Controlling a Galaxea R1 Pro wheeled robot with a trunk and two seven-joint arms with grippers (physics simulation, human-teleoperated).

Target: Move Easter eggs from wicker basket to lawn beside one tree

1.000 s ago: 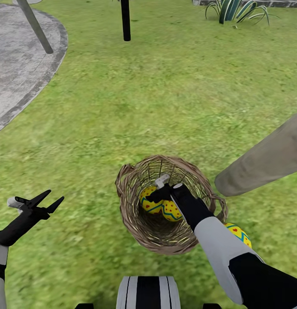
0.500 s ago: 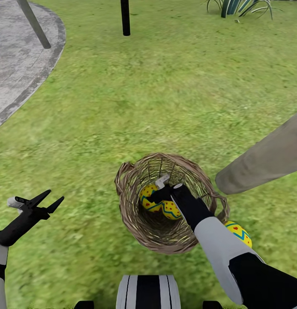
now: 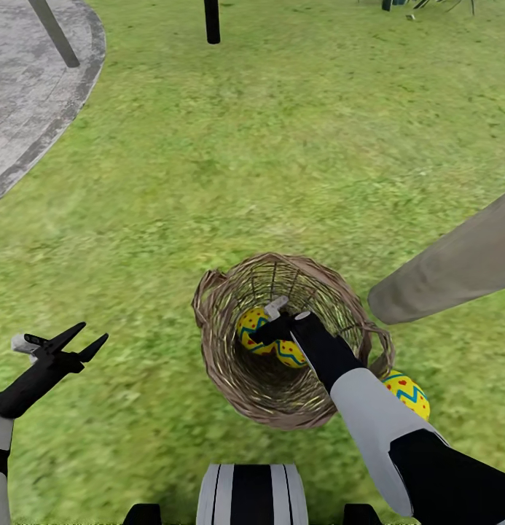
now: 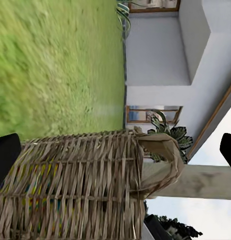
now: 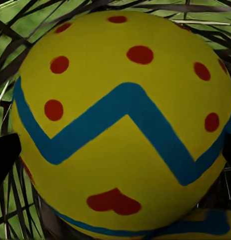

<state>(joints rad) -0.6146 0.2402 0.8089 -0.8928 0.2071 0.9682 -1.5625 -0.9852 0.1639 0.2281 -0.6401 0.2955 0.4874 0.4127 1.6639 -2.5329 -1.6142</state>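
Wicker basket (image 3: 281,343): tan weave, standing on the lawn (image 3: 281,146) right in front of the robot, loop handle toward the pale trunk; the left wrist view catches its woven side (image 4: 75,185) with yellow glinting through the gaps.
Eggs in basket: two of them down at the bottom, one yellow egg (image 3: 251,327) beside the black fingers, another (image 3: 290,353) just below them.
Right gripper (image 3: 276,318): reached down into the basket, right on top of the eggs; in the right wrist view a big yellow egg with blue zigzag and red dots (image 5: 123,125) sits between the dark fingertips, jaws apart on either side; whether they touch it, cannot tell.
Third egg (image 3: 406,394): out on the grass, just beside the basket's rim and near the foot of the tree trunk (image 3: 449,270).
Left gripper (image 3: 71,343): out over the grass, well apart from the basket, jaws spread wide, nothing in them.
Background: grey paved patch (image 3: 26,87) at the far left, a thin black trunk (image 3: 212,22) beyond.
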